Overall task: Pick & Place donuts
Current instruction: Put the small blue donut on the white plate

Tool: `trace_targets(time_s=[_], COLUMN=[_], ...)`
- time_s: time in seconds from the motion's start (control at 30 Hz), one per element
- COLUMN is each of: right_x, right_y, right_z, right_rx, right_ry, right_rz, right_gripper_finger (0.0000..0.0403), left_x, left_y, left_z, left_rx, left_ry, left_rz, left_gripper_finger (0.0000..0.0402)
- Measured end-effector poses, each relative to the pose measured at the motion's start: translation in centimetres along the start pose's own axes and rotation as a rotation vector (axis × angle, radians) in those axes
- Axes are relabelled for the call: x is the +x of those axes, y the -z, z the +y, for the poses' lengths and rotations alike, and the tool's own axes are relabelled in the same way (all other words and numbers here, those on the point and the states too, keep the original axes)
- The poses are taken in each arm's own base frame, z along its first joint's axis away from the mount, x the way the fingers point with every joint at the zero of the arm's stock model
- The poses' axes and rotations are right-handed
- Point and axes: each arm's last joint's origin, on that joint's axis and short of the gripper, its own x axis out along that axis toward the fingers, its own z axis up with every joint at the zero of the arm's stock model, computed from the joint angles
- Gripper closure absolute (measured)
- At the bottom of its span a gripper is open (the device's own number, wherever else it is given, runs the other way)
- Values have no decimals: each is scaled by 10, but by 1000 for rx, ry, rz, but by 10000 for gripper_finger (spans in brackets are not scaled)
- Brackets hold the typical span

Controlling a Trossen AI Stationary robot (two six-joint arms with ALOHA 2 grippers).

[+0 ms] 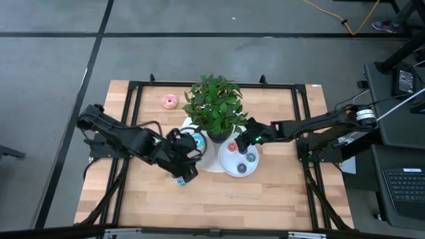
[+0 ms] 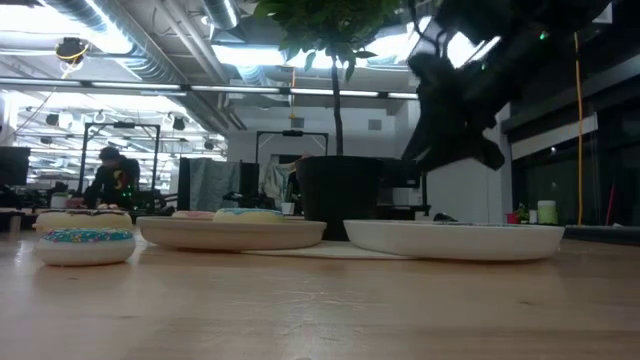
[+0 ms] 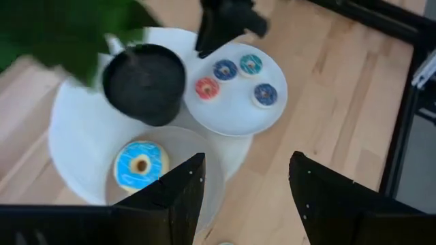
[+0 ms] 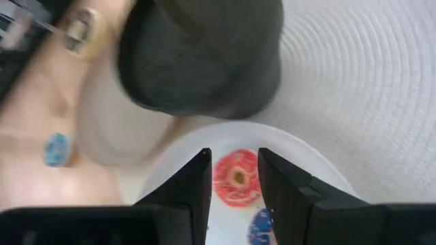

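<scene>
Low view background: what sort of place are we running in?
Probably an open-plan lab or office workshop. Exposed ceiling ducts and strip lights run overhead, and a person sits at a desk far behind the wooden table. The high view shows a laptop beside the rig.

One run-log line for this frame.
right end effector: open over red donut, white plate | left end effector: open, empty, above blue donut

Plant pot (image 1: 216,136) stands between two plates (image 1: 229,166), donuts (image 1: 242,158) on both
</scene>
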Motion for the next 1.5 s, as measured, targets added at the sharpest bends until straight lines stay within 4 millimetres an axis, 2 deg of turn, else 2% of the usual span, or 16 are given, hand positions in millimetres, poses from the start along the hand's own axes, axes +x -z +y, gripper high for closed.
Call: trace_targets(time_s=[0.27, 0.57, 0.77, 0.97, 1.23, 1.5], right_x=[-33, -52, -56, -64, -86, -114], right_y=[-8, -9, 7, 28, 56, 70], right_z=[5, 11, 22, 36, 62, 85], right_rx=[27, 28, -4, 1, -73, -268], right_ry=[-93, -268, -376, -433, -483, -501], right_rz=[-20, 80, 240, 325, 280, 143], right_gripper_finger=[282, 282, 282, 282, 282, 282], left_x=[-30, -51, -56, -57, -52, -51], left_y=[11, 36, 49, 59, 69, 71], left_z=[37, 69, 79, 87, 92, 92], left_rx=[-95, -159, -191, -257, -359, -520], left_ry=[-4, 39, 60, 69, 58, 64], left_rz=[-65, -76, -68, -60, -36, -1], left_gripper_finger=[199, 199, 199, 199, 199, 199])
